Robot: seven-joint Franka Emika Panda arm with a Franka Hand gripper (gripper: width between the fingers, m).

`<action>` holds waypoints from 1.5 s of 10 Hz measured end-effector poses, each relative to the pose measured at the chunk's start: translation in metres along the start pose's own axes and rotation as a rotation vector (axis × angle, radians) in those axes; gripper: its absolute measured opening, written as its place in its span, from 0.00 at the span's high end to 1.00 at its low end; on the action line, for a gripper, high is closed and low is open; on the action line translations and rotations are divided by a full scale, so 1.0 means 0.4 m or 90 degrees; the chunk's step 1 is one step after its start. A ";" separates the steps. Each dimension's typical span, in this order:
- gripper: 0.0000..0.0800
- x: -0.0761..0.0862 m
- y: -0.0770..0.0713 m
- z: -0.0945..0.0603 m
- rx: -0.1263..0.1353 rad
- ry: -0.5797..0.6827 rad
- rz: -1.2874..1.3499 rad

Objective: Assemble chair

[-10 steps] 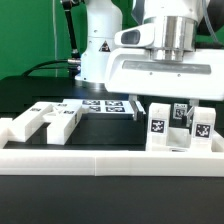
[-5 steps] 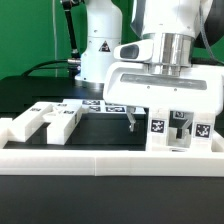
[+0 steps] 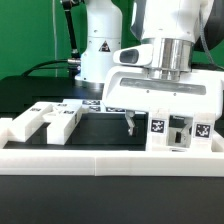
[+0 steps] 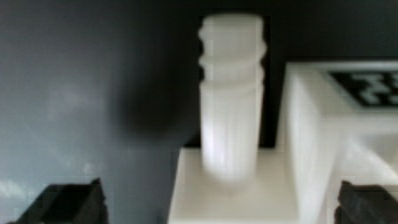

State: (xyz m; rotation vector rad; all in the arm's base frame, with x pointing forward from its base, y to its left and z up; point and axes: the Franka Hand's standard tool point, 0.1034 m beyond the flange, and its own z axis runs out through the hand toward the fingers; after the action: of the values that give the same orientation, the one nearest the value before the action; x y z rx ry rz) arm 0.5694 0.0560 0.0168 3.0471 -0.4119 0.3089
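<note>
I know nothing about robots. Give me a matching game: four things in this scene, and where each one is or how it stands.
Things:
1. jaws
2. loose chair parts
3. marker board
4. white rail

Descriptions:
A. flat on the black table, mid-scene, behind the parts
B. wide open, at the tagged chair part
C. runs across the front
D. lying at the exterior view's left

Pairs: 1-B, 2-D, 3-A, 4-C

A glossy white robot arm (image 3: 95,65) with rounded, bulbous segments, a small black triangular warning sticker (image 3: 101,47) in the upper middle of the frame, a grey metal wrist cylinder (image 3: 168,55), and a broad white box-shaped gripper (image 3: 162,120) with slim dark fingers (image 3: 130,122).
</note>
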 end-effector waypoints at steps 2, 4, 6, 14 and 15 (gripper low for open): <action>0.19 0.025 -0.002 -0.003 0.000 0.003 0.000; 0.35 0.025 -0.002 -0.003 0.000 0.003 0.000; 0.69 0.025 -0.002 -0.003 0.000 0.003 0.000; 0.96 0.029 0.023 -0.034 -0.002 -0.015 0.008; 0.96 0.030 0.025 -0.057 0.001 -0.024 0.011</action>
State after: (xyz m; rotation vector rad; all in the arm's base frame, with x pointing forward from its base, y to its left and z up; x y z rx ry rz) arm 0.5737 0.0452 0.0417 3.0568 -0.4414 0.2540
